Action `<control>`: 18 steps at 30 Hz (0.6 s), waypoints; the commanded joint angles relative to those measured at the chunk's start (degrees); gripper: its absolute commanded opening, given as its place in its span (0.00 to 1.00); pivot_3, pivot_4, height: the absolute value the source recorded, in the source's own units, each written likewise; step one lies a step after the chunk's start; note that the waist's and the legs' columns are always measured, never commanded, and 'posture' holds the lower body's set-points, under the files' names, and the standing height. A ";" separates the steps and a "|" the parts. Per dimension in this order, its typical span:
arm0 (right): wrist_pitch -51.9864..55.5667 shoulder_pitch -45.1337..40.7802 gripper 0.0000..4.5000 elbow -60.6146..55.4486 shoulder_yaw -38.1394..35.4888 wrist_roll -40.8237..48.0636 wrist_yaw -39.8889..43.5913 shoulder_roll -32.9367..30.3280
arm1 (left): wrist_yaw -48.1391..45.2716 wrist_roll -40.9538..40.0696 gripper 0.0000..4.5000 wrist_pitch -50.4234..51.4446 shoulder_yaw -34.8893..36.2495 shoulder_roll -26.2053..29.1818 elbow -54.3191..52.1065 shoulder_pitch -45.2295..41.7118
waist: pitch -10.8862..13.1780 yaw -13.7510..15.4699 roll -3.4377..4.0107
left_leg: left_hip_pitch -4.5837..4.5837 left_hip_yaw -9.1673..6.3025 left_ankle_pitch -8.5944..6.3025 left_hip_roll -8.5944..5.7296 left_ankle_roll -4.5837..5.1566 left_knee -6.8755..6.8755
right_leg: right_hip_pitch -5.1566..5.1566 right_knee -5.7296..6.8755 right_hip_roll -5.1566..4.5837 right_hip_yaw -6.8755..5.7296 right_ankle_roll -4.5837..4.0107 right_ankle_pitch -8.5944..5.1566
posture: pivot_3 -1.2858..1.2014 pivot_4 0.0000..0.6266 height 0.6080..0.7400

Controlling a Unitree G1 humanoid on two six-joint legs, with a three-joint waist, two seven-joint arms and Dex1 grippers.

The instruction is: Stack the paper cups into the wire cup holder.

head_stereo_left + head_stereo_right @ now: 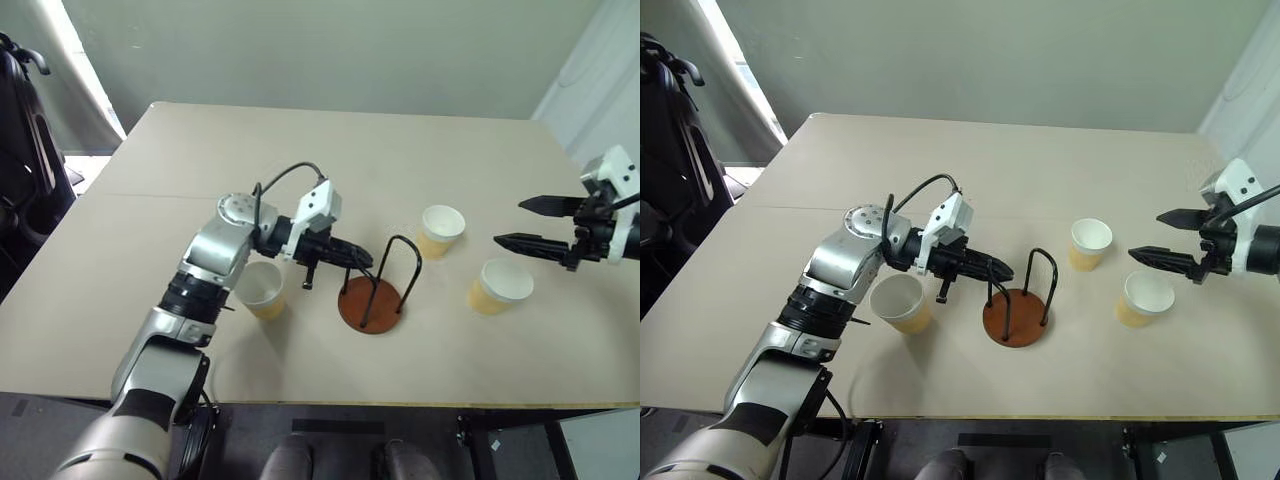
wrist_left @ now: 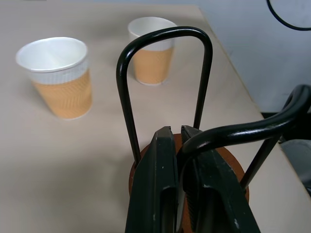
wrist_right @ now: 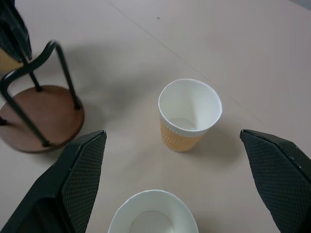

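Three tan paper cups stand upright on the table: one just under my left wrist, one right of the holder, one nearest my right gripper. Between them stands the wire cup holder, a reddish-brown disc with two black wire loops and no cup in it. My left gripper is shut, its fingertips against the top of the near loop; I cannot tell whether the wire is pinched. Off to the right my right gripper hangs open above the table, pointing at the two right-hand cups, holding nothing.
The beige table reaches far back and to the left of the cups. Its front edge runs close below the holder. A black chair-like object stands beyond the table's left side.
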 commanded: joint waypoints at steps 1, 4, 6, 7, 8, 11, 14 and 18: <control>0.76 0.88 1.00 -3.48 -3.32 1.72 -0.45 -0.63 | -0.52 -0.19 0.01 -1.13 -0.31 0.06 -2.65 -0.26 | 0.00 0.00 0.00 | 0.02 0.01 0.00 0.00 0.00 0.00 | 0.01 0.00 0.00 0.00 0.00 0.00 | 0.52 0.24 1.00; 1.44 1.78 1.00 -4.81 -3.89 2.77 -0.30 -0.87 | -0.55 0.13 0.01 -1.89 -0.87 0.07 -2.43 -0.08 | 0.00 0.01 0.00 | 0.04 0.05 -0.01 0.00 0.02 0.01 | 0.01 -0.01 0.00 0.02 0.02 -0.01 | 0.52 0.24 1.00; 2.22 2.14 1.00 -5.92 -4.62 4.29 0.35 -1.03 | -0.38 0.21 0.01 -2.27 -1.03 0.04 -2.24 -0.11 | 0.00 0.01 0.00 | 0.04 0.06 -0.01 0.00 0.03 0.02 | 0.01 -0.01 0.00 0.02 0.02 -0.01 | 0.52 0.24 1.00; 2.97 2.04 1.00 -6.64 -5.18 5.62 0.73 -1.10 | -0.30 0.20 0.01 -2.35 -1.07 0.02 -2.19 -0.13 | 0.00 0.01 0.00 | 0.04 0.08 -0.01 0.00 0.03 0.03 | 0.02 -0.01 0.00 0.03 0.03 -0.02 | 0.52 0.24 1.00; 3.40 1.97 1.00 -7.22 -5.59 6.56 1.09 -1.26 | -0.27 0.17 0.01 -2.42 -1.09 0.01 -2.16 -0.13 | 0.00 0.01 0.00 | 0.04 0.10 -0.01 0.00 0.04 0.03 | 0.02 -0.01 0.00 0.03 0.04 -0.02 | 0.52 0.24 1.00; 4.45 1.22 1.00 -7.88 -6.73 8.79 2.41 -2.36 | -0.15 0.16 0.01 -2.44 -1.17 -0.11 -2.07 -0.28 | 0.00 0.01 0.00 | 0.05 0.18 -0.02 0.01 0.05 0.02 | 0.02 -0.02 0.00 0.04 0.06 -0.03 | 0.52 0.24 1.00; 4.95 0.45 1.00 -7.85 -7.45 10.53 3.65 -3.63 | -0.18 0.18 0.01 -2.52 -1.25 -0.12 -1.97 -0.29 | 0.00 0.03 0.00 | 0.06 0.25 -0.03 0.00 0.10 0.04 | 0.02 -0.02 -0.01 0.06 0.09 -0.05 | 0.52 0.24 1.00; 5.75 -0.35 1.00 -9.05 -8.22 13.37 5.91 -5.63 | -0.87 0.34 0.01 -2.84 -1.68 0.13 -1.83 -0.06 | 0.00 0.03 0.00 | 0.16 0.41 -0.05 0.01 0.14 0.01 | 0.03 -0.01 -0.01 0.07 0.11 -0.06 | 0.52 0.24 1.00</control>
